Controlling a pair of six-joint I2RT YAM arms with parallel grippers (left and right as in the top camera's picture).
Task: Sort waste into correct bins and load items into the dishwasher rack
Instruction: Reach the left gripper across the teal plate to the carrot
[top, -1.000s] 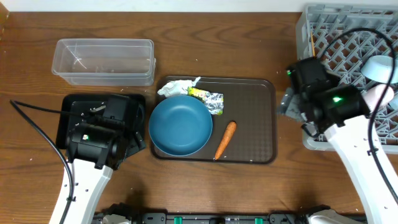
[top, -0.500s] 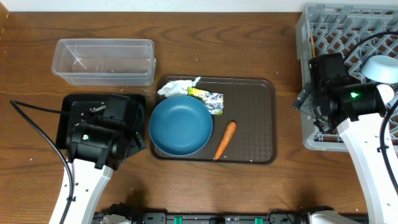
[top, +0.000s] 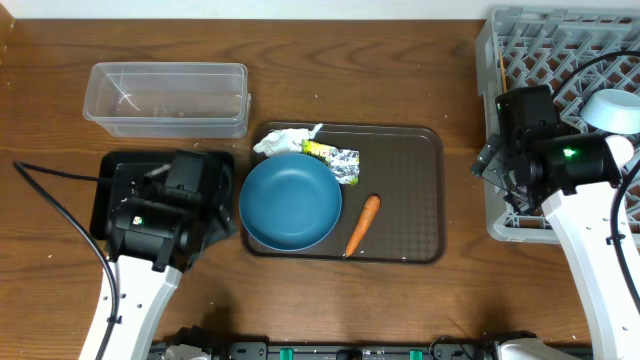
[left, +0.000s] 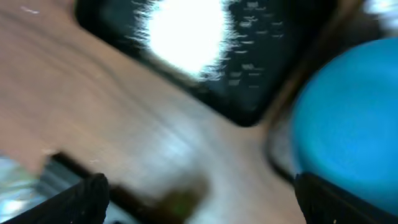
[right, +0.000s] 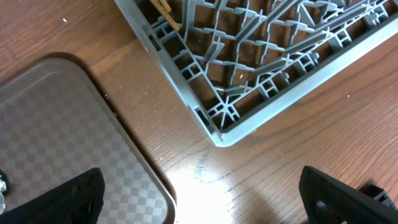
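Note:
The dark-blue bowl (top: 290, 201) sits on the dark brown serving tray (top: 420, 160), with crumpled white paper (top: 282, 141), the foil wrapper (top: 336, 161) and the orange carrot (top: 362, 225) around it. The bowl also shows blurred in the left wrist view (left: 354, 118). The black tray (top: 108, 185) lies mostly under my left arm, and the clear tub (top: 165, 98) stands behind it. The grey rack (top: 560, 50) holds the light-blue bowl (top: 612, 108) and the chopsticks (top: 502, 70). My left gripper (left: 205, 199) is open and empty over the table beside the black tray (left: 261, 68). My right gripper (right: 205, 202) is open and empty between the serving tray (right: 68, 137) and the rack corner (right: 217, 118). The cup is out of view.
A blurred bright white patch lies on the black tray; I cannot tell whether it is glare. The rack overhangs the right side of the overhead view. Cables run from both arms across the table.
My right arm has moved right, against the rack's left edge, then held still. My left wrist has shifted slightly. The things on the serving tray have not moved.

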